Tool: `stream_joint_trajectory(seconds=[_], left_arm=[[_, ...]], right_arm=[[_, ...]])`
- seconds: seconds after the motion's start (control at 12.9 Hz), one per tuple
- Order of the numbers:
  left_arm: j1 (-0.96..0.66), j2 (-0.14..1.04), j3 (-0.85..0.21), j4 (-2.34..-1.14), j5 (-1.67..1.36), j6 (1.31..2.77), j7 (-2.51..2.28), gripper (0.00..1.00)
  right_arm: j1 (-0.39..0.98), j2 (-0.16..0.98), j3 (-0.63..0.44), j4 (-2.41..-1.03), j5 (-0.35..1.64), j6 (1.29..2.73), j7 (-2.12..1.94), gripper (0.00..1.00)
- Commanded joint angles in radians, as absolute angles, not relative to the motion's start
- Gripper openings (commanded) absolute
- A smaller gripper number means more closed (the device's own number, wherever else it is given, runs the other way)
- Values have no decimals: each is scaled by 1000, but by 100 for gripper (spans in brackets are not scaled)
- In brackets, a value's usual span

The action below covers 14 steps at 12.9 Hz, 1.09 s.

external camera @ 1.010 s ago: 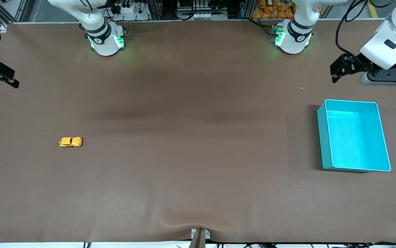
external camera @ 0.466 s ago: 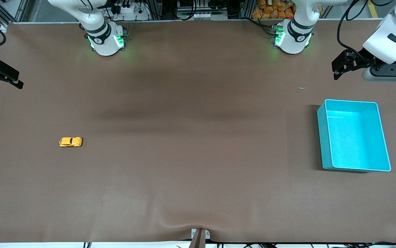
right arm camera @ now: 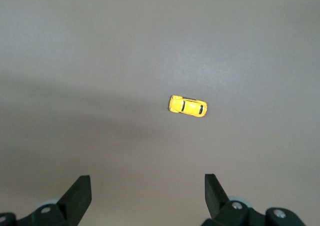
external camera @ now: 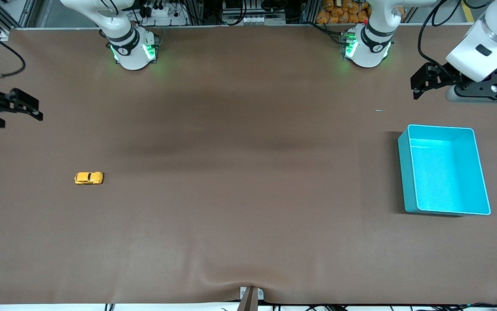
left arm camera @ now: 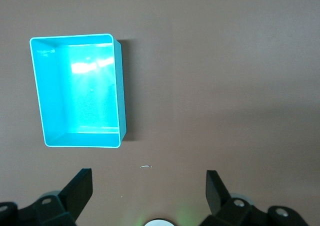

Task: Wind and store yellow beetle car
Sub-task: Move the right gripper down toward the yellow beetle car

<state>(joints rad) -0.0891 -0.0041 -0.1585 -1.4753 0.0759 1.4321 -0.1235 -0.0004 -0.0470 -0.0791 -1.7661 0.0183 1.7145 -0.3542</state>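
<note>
The yellow beetle car stands on its wheels on the brown table, toward the right arm's end. It also shows in the right wrist view. My right gripper is open and empty, up in the air over the table edge at that end, apart from the car. Its fingers frame bare table. My left gripper is open and empty, up over the table beside the turquoise bin. The bin is empty in the left wrist view.
A tiny white speck lies on the table between the left arm's base and the bin. The right arm's base stands along the same edge. A small bracket sits at the table edge nearest the camera.
My right gripper has moved inward over the table, toward the car. My left gripper has shifted slightly. The car and the bin have not moved.
</note>
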Motion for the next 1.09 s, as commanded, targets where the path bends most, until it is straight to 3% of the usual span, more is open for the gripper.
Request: stream_joint_trajectory(seconds=[0.0,0.31,0.7,1.01], left_arm=[[-95,-12,-181,-1488,72,1439,-138,100],[-86,-2,-181,-1491,66,1439,-133,100],[-86,11,-184,-1489,64,1439,-137,100],[-86,20,-184,-1494,64,1439,-137,100]], right_arm=[[-18,-80,-67,-1946,8,1872,-498,100],[-21,-23,-67,-2118,0,2149,-871,100],[-58,139,-67,-2148,-11,2287,-1375,100],[-57,248,-69,-2143,-9,2354,-1508,100]])
